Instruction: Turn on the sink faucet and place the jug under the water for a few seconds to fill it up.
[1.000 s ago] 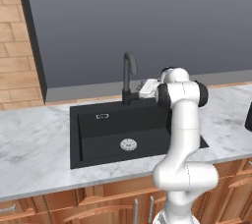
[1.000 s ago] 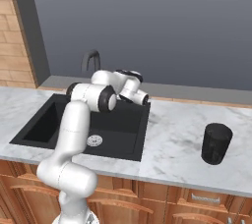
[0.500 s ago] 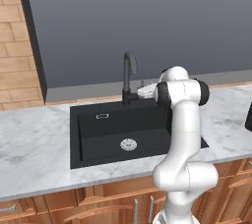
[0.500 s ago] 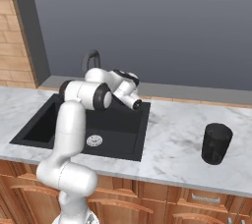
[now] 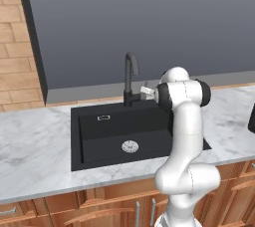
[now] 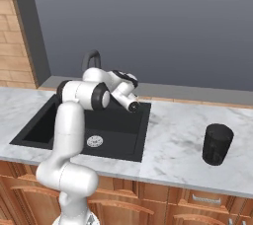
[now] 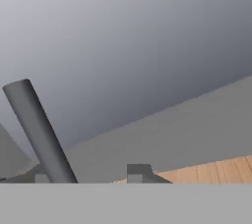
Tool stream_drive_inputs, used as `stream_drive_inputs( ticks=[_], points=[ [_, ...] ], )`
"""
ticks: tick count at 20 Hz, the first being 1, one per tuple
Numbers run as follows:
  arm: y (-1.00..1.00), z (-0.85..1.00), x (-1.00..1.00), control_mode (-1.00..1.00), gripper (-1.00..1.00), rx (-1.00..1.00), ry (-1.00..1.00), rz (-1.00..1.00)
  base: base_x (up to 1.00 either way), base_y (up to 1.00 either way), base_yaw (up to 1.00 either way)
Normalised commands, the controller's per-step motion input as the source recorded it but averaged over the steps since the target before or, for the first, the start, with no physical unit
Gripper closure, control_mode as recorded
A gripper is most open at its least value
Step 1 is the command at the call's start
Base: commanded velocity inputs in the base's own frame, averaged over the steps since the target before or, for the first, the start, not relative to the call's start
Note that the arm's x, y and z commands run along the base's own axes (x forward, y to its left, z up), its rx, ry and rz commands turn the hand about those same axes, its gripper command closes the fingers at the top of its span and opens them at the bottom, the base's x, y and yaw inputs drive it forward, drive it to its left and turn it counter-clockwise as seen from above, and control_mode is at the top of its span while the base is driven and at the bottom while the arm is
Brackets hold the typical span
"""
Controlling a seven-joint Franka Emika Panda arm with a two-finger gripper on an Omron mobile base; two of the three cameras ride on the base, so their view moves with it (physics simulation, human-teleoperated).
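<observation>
Jug stood upright on the marble counter, well apart from the gripper and off to the arm's right, past the sink's right rim.

From the left base camera, the gripper was at the back of the sink, just beside the black base of the faucet, on its right side. The hand pointed sideways toward the spout's foot, above the basin's rear rim. The fingertips were too small in that view to tell their spacing. The round silver drain lay below and in front of the hand, and the overflow slot sat on the basin's back wall to the far side of the faucet from it. At the right edge of that picture, a dark sliver of the jug showed on the counter.

From the right base camera, the hand reached over the sink's back right corner with its wrist end turned toward the camera. The gooseneck rose behind the arm's upper link. The jaws themselves were hidden behind the hand, so whether they were parted or clenched could not be told. No blue stream ran from the spout.

The hand camera looked at the grey wall, with a dark grey tube of the faucet leaning down into the gap between the fingertips.
</observation>
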Motion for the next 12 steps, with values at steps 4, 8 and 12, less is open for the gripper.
stream_drive_inputs(
  ticks=[4,8,12],
  points=[
    [-1.0,-0.1,0.07,-1.0,1.0,0.29,0.3,-0.16,0.0,0.0,0.0],
    [-0.99,-0.18,0.01,-1.0,1.0,0.25,0.28,-0.15,0.0,0.0,0.0],
    [-0.84,-0.24,-0.01,-1.0,1.0,0.21,0.19,-0.13,0.0,0.0,0.0]
  ],
)
